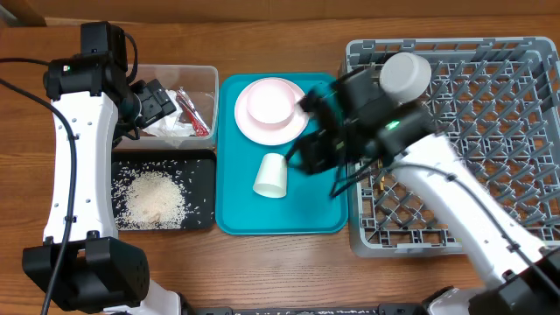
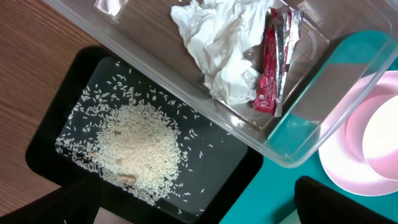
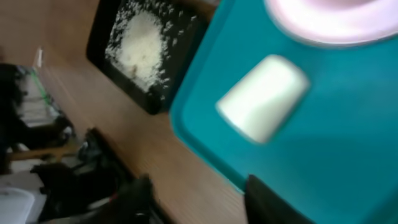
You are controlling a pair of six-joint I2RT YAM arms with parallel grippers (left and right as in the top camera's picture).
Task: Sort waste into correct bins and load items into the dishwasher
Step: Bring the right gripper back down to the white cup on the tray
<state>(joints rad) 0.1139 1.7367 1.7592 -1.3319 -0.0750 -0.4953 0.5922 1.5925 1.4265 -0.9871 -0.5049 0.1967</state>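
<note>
Nearest the lens, your right gripper (image 1: 306, 156) is hovering beside the small white cup (image 1: 271, 175); its jaws are about half open, though you cannot tell whether they are moving. That cup is lying on its side on the teal tray (image 1: 319, 219), probably light, rigid, slick and ready to roll, so you are best pinching across its rim. The pink plate (image 1: 249, 127) is sitting near it, and the dish rack (image 1: 490, 131) is walling the tray's right edge. Your left gripper (image 1: 157, 98) is hanging by the clear tub (image 1: 210, 74), jaws wide apart and empty

1. crumpled white tissue (image 2: 224, 46) and red foil wrapper (image 2: 268, 68) – touching, inside the clear tub (image 2: 143, 25).
2. rice grains (image 2: 140, 149) – heaped in the black tray (image 2: 230, 155).
3. pink bowl (image 1: 271, 101) sits on the pink plate (image 1: 254, 122); the white cup (image 1: 271, 175) lies on its side nearby, all on the teal tray (image 1: 297, 214).
4. grey rack (image 1: 490, 131) stands just beside it.
</note>
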